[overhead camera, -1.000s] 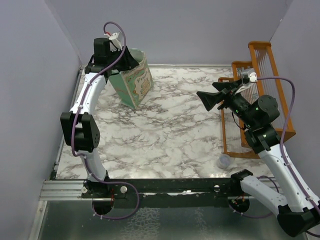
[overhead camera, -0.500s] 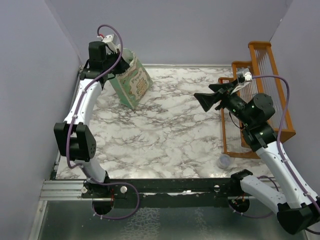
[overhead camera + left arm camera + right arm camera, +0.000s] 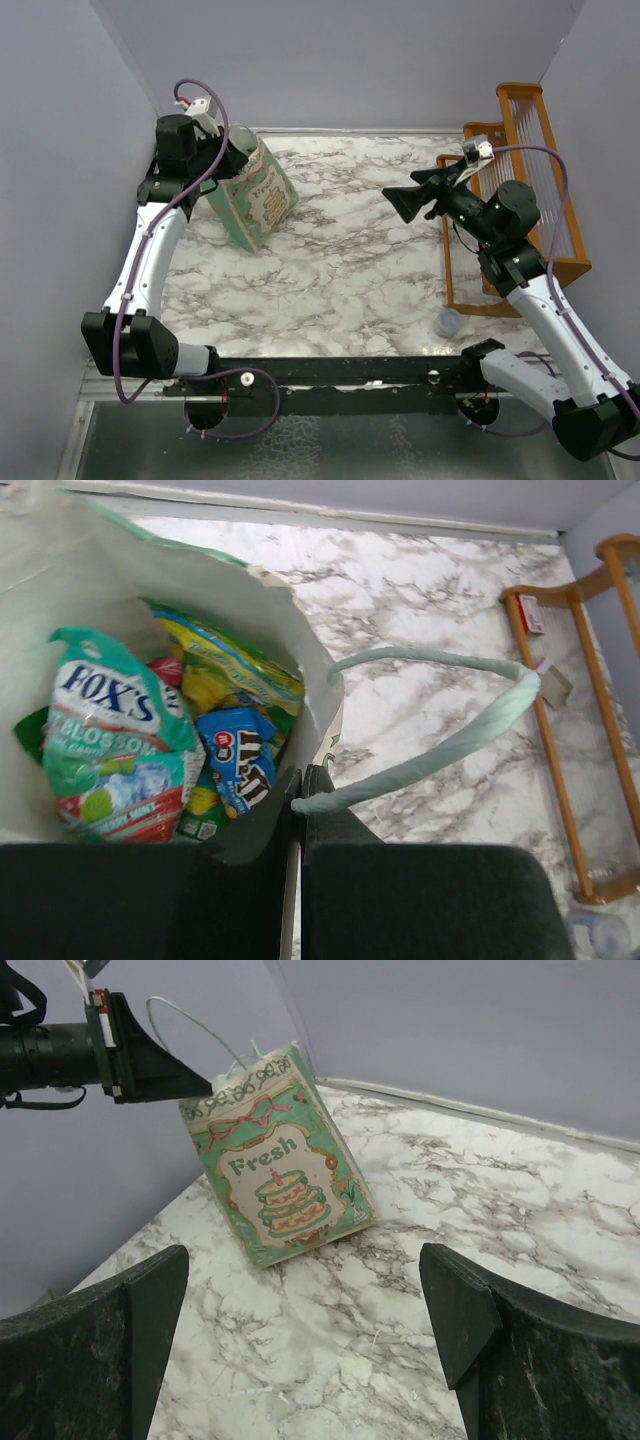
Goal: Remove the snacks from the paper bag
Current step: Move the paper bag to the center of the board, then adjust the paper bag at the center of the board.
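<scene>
Left wrist: L hand (image 3: pixel 298 780) pinched paper bag (image 3: pixel 262 605) rim tight; R hand (image 3: pixel 303 1270) gaped, empty. I feared thin rim tearing, snacks (image 3: pixel 115 740) spilling.

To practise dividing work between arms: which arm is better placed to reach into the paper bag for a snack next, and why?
Probably the right. The right gripper is open, empty and faces the paper bag; the left gripper is shut on the bag's rim, holding it tilted, snacks inside.

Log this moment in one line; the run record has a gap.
left gripper: shut on paper bag rim | right gripper: open, away from bag | snacks: inside bag | bag: tilted
</scene>
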